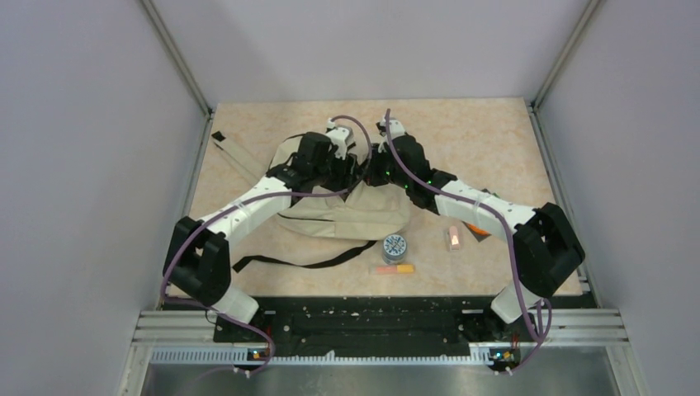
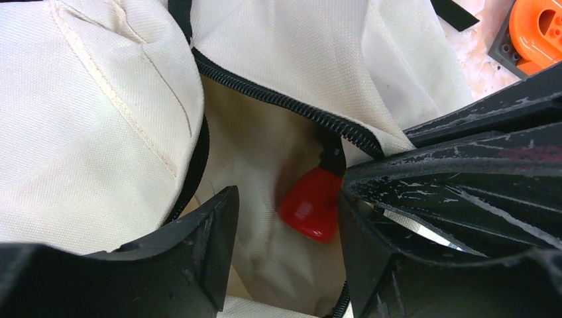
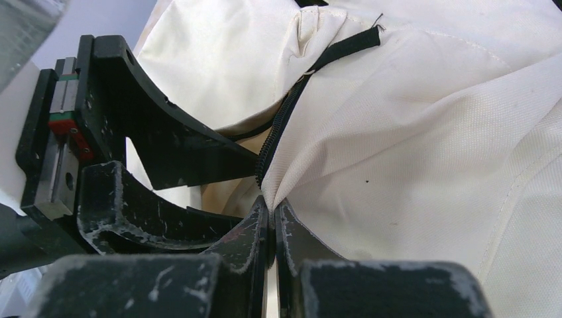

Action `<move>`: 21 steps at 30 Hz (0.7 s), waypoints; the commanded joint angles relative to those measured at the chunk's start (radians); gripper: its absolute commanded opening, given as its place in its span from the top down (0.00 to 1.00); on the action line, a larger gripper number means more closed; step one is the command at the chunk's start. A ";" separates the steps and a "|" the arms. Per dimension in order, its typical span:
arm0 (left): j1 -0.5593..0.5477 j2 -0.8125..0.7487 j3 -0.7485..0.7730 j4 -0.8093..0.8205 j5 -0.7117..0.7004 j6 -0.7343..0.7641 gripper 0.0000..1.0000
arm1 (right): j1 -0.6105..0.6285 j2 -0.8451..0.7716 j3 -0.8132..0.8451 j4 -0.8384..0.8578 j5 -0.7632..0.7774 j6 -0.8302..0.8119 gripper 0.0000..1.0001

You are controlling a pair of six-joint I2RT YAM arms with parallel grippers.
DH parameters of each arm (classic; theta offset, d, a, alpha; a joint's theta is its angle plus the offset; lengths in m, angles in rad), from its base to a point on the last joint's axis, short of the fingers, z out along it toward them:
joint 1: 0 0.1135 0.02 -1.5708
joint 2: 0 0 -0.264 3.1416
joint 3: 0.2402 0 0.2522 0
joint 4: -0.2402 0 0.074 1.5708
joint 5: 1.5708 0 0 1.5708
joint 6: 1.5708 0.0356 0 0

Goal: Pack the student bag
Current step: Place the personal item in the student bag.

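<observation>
The student bag [image 1: 351,213] is a beige canvas backpack lying mid-table with its black zipper open. My left gripper [image 2: 286,199] is open and hangs right over the opening; in the top view the left gripper [image 1: 350,171] is over the bag's middle. A red rounded object [image 2: 311,205] lies inside the bag [image 2: 99,119], close to my right-hand finger [image 2: 371,225]. My right gripper [image 3: 273,207] is shut on the bag's fabric edge [image 3: 397,152] beside the zipper and holds it up. In the top view the right gripper [image 1: 373,165] is next to the left one.
On the table in front and to the right of the bag are a round patterned tin [image 1: 394,247], a flat orange-pink strip [image 1: 394,269], a small pink block [image 1: 453,238] and an orange-black item [image 1: 476,229]. A beige shoulder strap [image 1: 235,153] trails far left. The orange part [image 2: 537,30] lies to the right of the bag.
</observation>
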 commanded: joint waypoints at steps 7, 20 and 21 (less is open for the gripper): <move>0.006 -0.161 -0.081 0.077 0.004 0.019 0.35 | -0.007 -0.046 0.019 0.086 -0.011 0.007 1.00; -0.170 -0.525 -0.272 -0.004 -0.049 0.055 0.31 | -0.007 -0.030 0.050 0.024 0.037 -0.043 1.00; -0.209 -0.528 -0.285 -0.003 -0.073 0.025 0.31 | -0.007 -0.029 0.052 0.017 0.042 -0.049 1.00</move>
